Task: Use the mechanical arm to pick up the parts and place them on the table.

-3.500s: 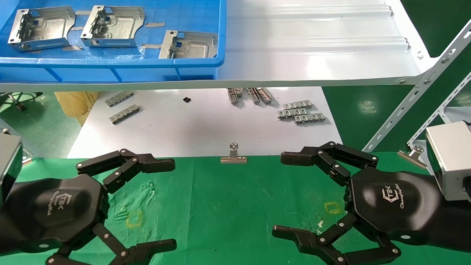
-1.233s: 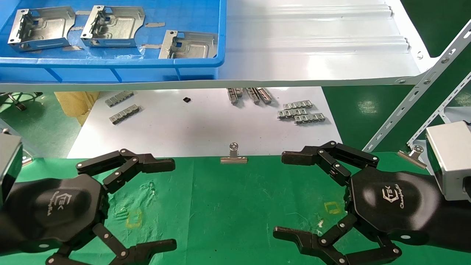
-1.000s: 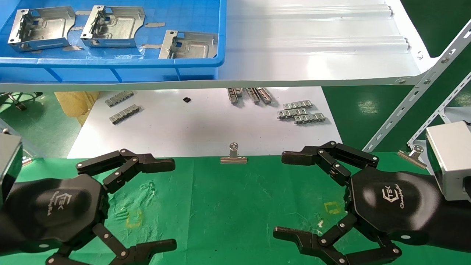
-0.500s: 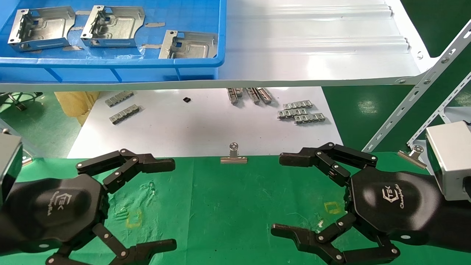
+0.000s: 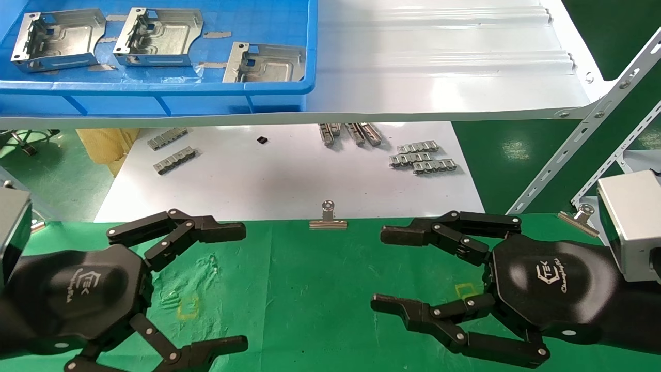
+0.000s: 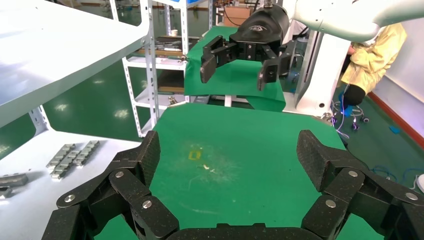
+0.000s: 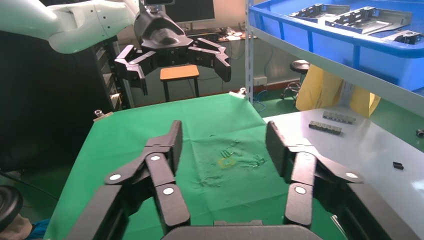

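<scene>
Three shiny silver parts [image 5: 58,39] [image 5: 157,36] [image 5: 266,63] lie in a blue bin [image 5: 155,95] on the upper shelf at the far left; the right wrist view shows them too [image 7: 370,17]. Both mechanical arms hover high over the green table [image 5: 310,289], well short of the bin. My left gripper [image 5: 244,285] [image 6: 231,155] is wide open and holds nothing. My right gripper [image 5: 378,268] [image 7: 224,142] is open with a narrower gap, also holding nothing. Each wrist view shows only green cloth between its own fingers.
A glossy white shelf board [image 5: 439,67] overhangs a lower white board [image 5: 284,175] that carries grey toothed strips [image 5: 422,157] [image 5: 173,152]. Binder clips [image 5: 328,219] [image 5: 578,217] pin the cloth's far edge. Slanted shelf struts [image 5: 583,150] stand at the right. Small yellow squares [image 5: 187,306] mark the cloth.
The right gripper's fingers have drawn closer together and stretched a little to the left. The left arm and the parts have not moved.
</scene>
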Tool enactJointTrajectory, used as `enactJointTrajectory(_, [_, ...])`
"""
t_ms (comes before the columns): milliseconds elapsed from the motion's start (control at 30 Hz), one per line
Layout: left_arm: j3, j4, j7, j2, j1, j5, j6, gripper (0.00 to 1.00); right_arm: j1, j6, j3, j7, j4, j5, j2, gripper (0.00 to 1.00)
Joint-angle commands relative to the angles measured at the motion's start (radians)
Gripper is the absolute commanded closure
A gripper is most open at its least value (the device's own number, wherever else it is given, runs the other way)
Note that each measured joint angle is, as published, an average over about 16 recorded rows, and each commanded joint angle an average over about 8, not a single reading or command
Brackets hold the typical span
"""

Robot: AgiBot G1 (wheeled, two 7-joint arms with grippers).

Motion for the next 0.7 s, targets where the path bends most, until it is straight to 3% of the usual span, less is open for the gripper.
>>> enactJointTrajectory(33, [0.000,0.000,0.000,0.000,0.000,0.000,0.000,0.00,0.000,0.000,0.000,0.000,0.000,0.000,0.000,1.00])
enactJointTrajectory(700, [0.000,0.000,0.000,0.000,0.000,0.000,0.000,0.00,0.000,0.000,0.000,0.000,0.000,0.000,0.000,1.00])
